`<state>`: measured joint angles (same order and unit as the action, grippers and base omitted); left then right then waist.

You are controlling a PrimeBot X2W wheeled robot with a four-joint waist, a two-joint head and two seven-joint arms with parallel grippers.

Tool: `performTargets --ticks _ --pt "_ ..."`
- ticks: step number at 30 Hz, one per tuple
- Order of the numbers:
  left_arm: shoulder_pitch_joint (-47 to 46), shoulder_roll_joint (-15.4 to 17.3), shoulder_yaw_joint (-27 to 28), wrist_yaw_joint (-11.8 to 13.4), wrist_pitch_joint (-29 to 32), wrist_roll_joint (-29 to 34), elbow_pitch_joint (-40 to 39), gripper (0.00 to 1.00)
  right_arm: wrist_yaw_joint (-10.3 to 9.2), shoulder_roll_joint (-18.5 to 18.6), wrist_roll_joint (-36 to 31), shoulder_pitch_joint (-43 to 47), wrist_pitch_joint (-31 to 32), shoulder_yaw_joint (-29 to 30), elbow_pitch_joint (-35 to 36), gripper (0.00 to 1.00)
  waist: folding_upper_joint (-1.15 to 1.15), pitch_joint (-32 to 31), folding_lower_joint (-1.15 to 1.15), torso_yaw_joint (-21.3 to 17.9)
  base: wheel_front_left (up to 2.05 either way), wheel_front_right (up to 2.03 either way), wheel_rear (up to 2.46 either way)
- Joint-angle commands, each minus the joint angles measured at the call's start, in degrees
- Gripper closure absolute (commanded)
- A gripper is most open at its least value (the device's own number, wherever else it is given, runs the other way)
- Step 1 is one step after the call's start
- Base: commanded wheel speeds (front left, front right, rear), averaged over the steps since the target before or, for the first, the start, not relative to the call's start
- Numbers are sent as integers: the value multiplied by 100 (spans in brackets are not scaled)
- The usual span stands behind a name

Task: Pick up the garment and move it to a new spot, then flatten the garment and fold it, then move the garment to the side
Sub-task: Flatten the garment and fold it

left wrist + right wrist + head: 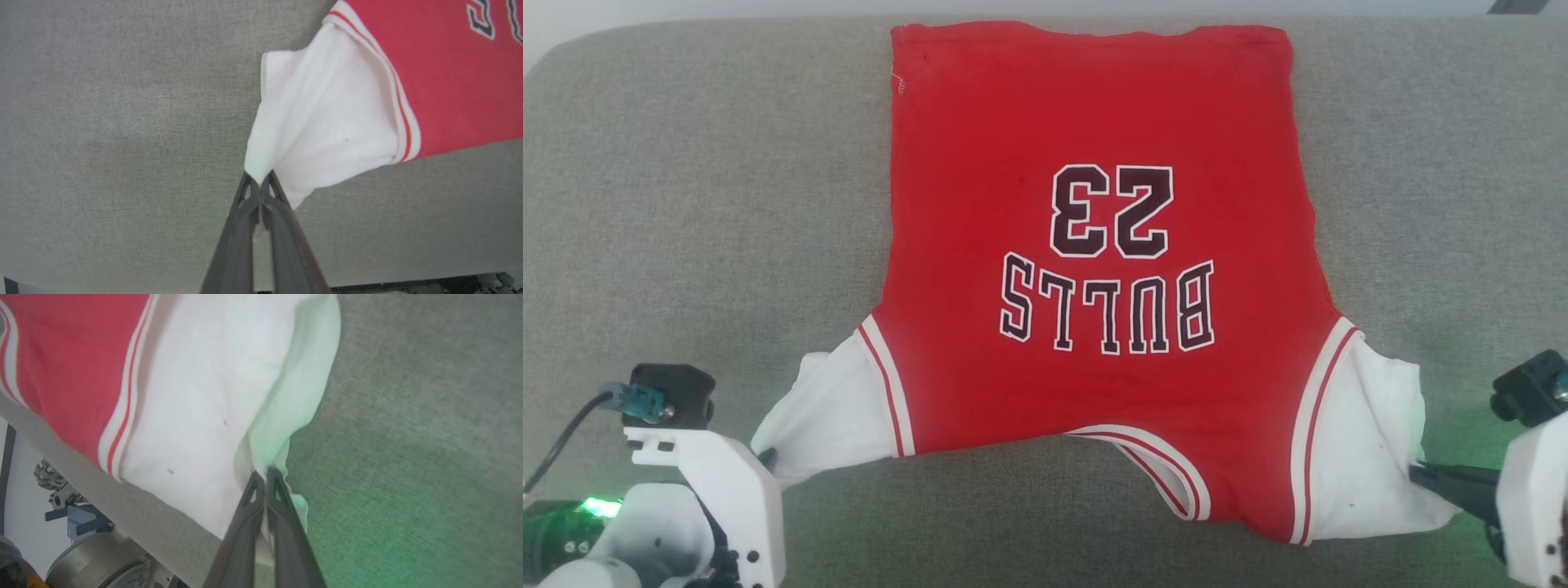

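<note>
The garment (1094,269), a red jersey with black "BULLS" lettering and the number 23, lies spread flat on the grey surface, collar toward me and hem at the far side. My left gripper (765,457) is shut on the tip of its white sleeve (322,122) at the lower left. My right gripper (1417,472) is shut on the edge of the other white sleeve (204,416) at the lower right. In the left wrist view the gripper (258,181) pinches the cloth corner. In the right wrist view the gripper (264,475) clamps a fold of the sleeve.
The grey fabric surface (686,204) stretches wide to the left and right of the jersey. Its front edge (122,498) runs close under the right sleeve, with the robot's base (94,555) below it. A pale wall shows past the far edge.
</note>
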<state>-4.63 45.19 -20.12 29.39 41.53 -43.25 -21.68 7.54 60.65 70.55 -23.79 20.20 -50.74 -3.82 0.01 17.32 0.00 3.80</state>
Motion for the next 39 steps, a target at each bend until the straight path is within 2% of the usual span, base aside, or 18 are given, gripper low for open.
performTargets --ticks 1,6,7,8,9,12,15,22,26,27,30,34,39 --pt "43 -39 -12 -25 -65 -34 51 100 -10 -222 -112 138 -55 23 -124 100 -1 29 0 29 0 0 0" --pt "-162 -247 -126 -136 -208 -11 223 100 -33 -985 -687 278 -155 226 -803 99 -1 81 0 84 0 0 0" --pt "-212 -293 -146 -171 -257 5 253 100 -40 -1134 -760 297 -98 243 -915 89 -1 89 0 90 0 0 0" --pt "-243 -339 -164 -184 -278 18 299 100 -41 -1269 -829 308 -93 293 -1038 56 -1 95 0 91 0 0 0" --pt "-275 -366 -191 -202 -299 37 348 100 -55 -1370 -939 303 -65 334 -1138 0 -1 98 0 96 0 0 0" --pt "-402 -473 -258 -270 -354 47 444 100 -61 -1617 -1104 305 28 473 -1273 0 -1 107 0 95 0 0 0" --pt "-454 -537 -311 -291 -387 74 501 100 -75 -1605 -1253 297 132 726 -1222 0 -1 117 0 80 0 0 0" --pt "-521 -629 -370 -285 -459 116 533 100 -24 -1332 -1523 397 136 1894 -338 0 -1 180 0 42 0 0 0" --pt "-599 -701 -417 -300 -480 135 537 100 -10 -1514 -1923 337 82 2691 115 0 -1 277 0 64 0 0 0" --pt "-599 -701 -417 -300 -480 135 537 100 -10 -1514 -1923 337 82 2691 115 0 -1 277 0 64 0 0 0" --pt "-707 -765 -464 -336 -506 167 559 100 -11 -1720 -2362 83 53 3178 270 0 -1 372 0 129 0 0 0" --pt "-906 -888 -560 -399 -523 218 598 100 -10 -2109 -2734 -471 204 3545 176 0 -1 508 0 278 0 0 0" --pt "-1249 -1102 -767 -561 -539 299 703 100 -10 -2287 -2981 -1469 564 3569 -379 0 -1 730 0 633 0 0 0"
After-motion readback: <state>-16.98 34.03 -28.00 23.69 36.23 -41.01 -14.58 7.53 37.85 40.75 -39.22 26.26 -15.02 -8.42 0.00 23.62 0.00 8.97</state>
